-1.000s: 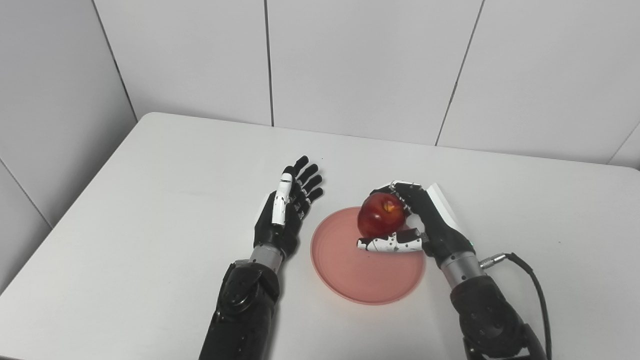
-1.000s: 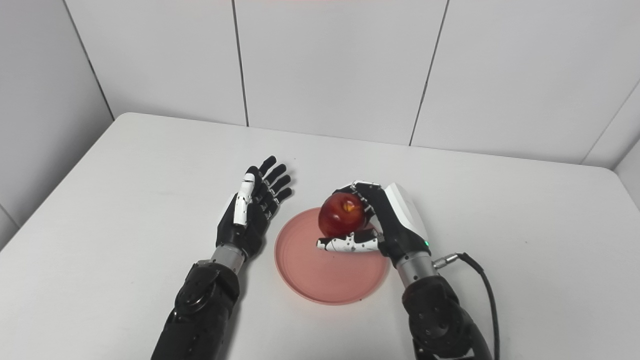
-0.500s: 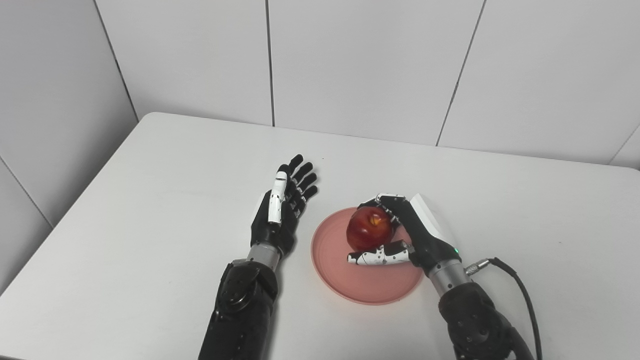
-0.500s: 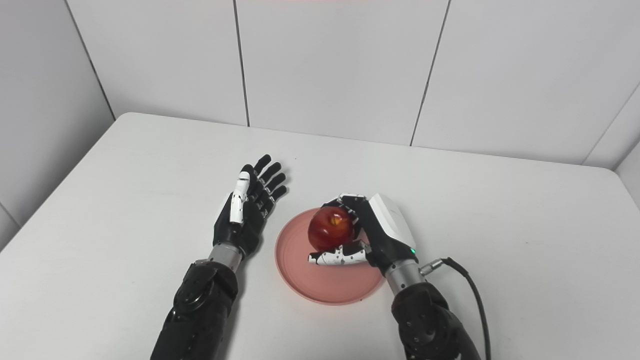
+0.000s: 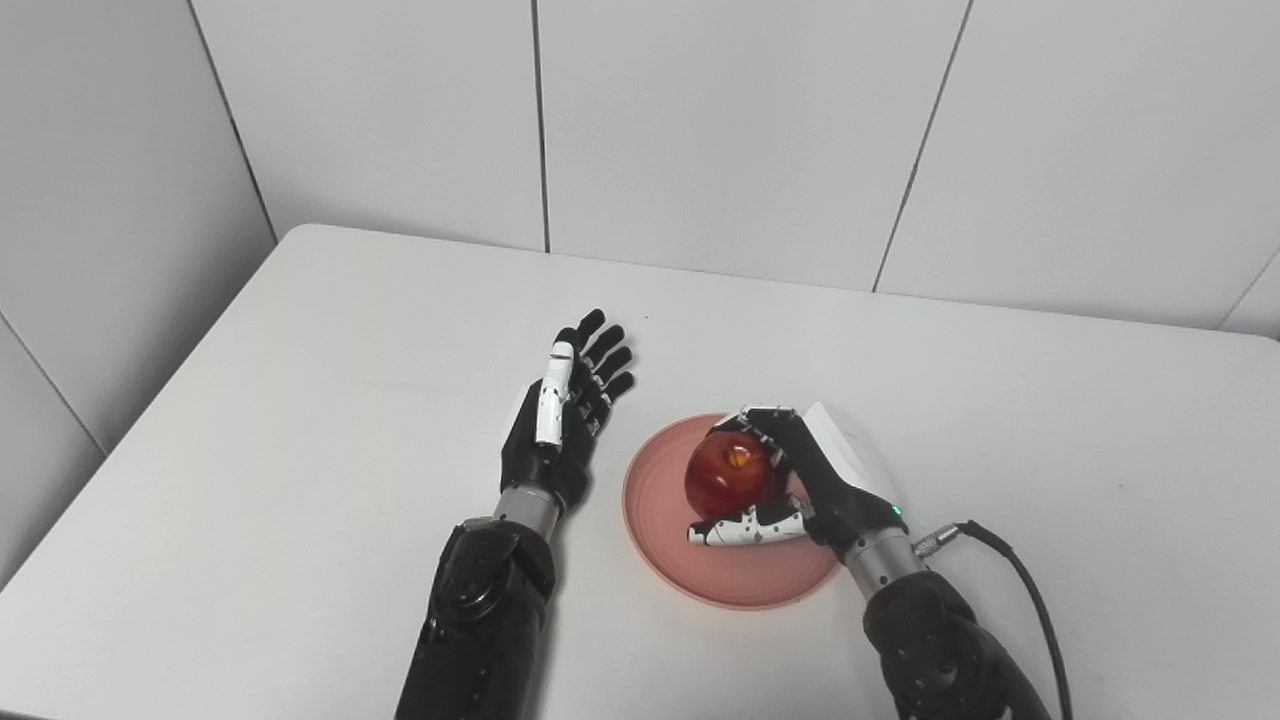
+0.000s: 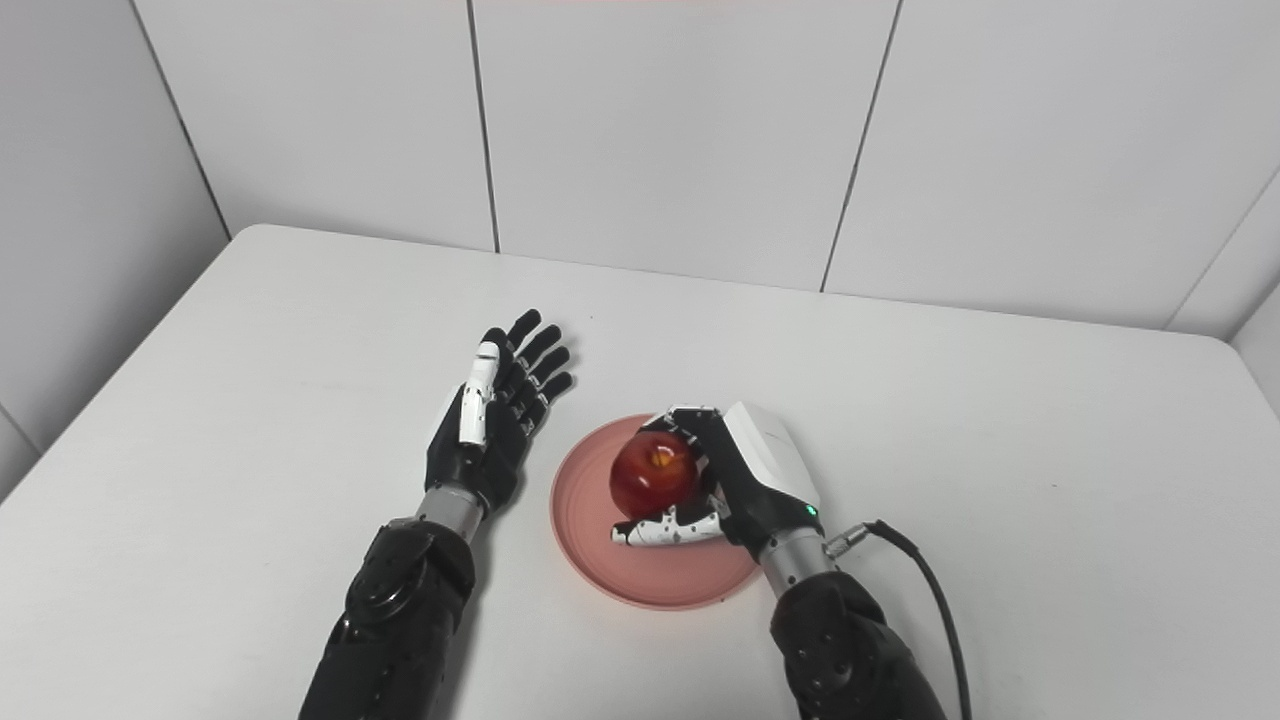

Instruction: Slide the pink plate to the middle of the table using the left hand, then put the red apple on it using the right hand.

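your right hand (image 5: 800, 480) has come down since a second ago, fingers wrapped around the apple (image 5: 728, 470), which now sits low over the plate (image 5: 660, 520) beneath the palm. your left hand (image 5: 560, 425) waits alongside, spread and empty. releasing looks next.

apple (image 5: 727, 476): deep red, yellow patch at top
plate (image 5: 660, 520): pink
left robot hand (image 5: 560, 425): black, one white digit
right robot hand (image 5: 810, 480): black, white back, white thumb speckled black
tabletop (image 5: 300, 400): white
cable (image 5: 1020, 590): black
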Controlling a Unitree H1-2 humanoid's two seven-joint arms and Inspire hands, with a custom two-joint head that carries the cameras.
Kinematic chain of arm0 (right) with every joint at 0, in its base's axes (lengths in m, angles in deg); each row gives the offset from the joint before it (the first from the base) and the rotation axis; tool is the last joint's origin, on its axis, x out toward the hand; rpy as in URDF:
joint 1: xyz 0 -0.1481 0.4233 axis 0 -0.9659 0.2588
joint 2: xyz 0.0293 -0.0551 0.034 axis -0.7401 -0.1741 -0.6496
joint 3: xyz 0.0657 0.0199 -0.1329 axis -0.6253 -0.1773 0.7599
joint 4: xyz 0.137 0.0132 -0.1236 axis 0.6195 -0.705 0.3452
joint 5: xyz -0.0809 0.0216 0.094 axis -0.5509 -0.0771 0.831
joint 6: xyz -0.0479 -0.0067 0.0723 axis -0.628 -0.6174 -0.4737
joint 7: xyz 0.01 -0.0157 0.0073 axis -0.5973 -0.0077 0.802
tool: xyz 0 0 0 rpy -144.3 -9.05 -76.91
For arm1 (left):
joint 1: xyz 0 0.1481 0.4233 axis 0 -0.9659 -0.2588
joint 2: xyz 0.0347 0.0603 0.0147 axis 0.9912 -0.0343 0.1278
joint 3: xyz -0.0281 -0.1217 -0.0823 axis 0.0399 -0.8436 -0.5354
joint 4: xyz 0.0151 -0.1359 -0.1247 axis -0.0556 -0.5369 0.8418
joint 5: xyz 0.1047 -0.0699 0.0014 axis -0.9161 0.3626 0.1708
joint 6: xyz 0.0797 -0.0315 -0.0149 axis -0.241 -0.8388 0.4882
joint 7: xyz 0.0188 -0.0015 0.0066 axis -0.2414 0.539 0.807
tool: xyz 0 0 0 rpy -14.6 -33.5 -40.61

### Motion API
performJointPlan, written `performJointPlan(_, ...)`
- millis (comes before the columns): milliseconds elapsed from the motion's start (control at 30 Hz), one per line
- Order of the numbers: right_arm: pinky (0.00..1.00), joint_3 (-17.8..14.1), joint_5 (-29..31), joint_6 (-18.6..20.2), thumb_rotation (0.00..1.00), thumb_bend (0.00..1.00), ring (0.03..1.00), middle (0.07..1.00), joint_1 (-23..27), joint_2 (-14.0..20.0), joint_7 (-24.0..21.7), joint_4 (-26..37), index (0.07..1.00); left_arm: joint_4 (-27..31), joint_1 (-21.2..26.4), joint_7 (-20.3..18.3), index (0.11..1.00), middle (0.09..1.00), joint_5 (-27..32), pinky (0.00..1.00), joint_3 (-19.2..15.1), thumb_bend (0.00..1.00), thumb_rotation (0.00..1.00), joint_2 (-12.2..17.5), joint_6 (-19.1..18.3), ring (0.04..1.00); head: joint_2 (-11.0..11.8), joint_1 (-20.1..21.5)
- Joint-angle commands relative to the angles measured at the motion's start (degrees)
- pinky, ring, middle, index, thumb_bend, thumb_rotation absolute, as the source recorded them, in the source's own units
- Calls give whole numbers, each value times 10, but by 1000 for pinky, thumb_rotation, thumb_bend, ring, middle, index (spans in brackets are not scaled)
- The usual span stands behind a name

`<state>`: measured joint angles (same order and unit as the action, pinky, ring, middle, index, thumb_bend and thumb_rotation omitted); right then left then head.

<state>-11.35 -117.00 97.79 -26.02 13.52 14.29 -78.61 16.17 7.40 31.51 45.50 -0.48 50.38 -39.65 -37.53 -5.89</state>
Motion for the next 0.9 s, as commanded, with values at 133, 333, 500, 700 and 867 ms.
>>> performJointPlan(133,261,-4,-9,-31,131,515,356,456,18,-3,16,2,488,9,5,1,910,920,1,913,2,372,1000,-4,-3,914,0,0)
performJointPlan(333,269,-6,-6,-41,131,514,362,459,17,-1,21,-9,488,4,7,2,908,919,1,915,2,367,1000,-5,-2,915,9,0)
performJointPlan(500,283,-9,-3,-44,135,516,376,468,11,-3,25,-9,487,7,2,-1,911,922,1,914,4,373,1000,-5,-3,916,9,2)
performJointPlan(700,340,-12,-4,-25,146,521,432,511,7,-6,16,6,488,7,2,-2,910,919,3,913,3,384,1000,-4,-3,913,4,3)
performJointPlan(867,442,-14,-9,-27,227,857,521,590,4,-1,8,25,594,8,2,-3,914,924,1,915,5,380,1000,-3,-3,918,2,3)
